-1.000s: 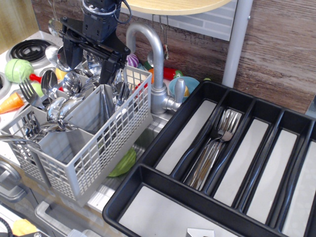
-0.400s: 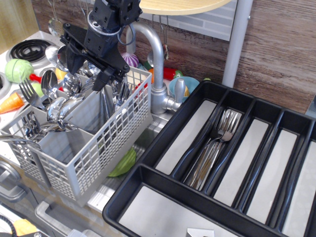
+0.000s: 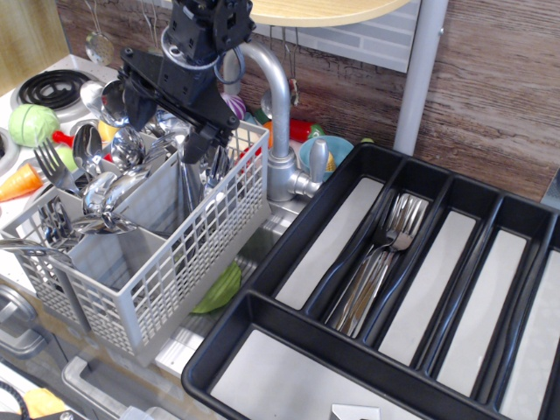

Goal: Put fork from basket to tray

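Fork (image 3: 50, 164) stands tines-up at the basket's (image 3: 166, 262) nine-o'clock edge among spoons (image 3: 105, 188). Gripper (image 3: 166, 122) hovers spread, empty, at twelve o'clock: risk of snagging neighbouring cutlery, missing tray (image 3: 289, 262).

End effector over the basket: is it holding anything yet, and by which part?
Nothing yet. The end effector hovers just above the cutlery in the basket, its fingertips in view.

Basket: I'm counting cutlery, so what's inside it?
The basket holds spoons and a fork standing up. The gripper hides its back compartments.
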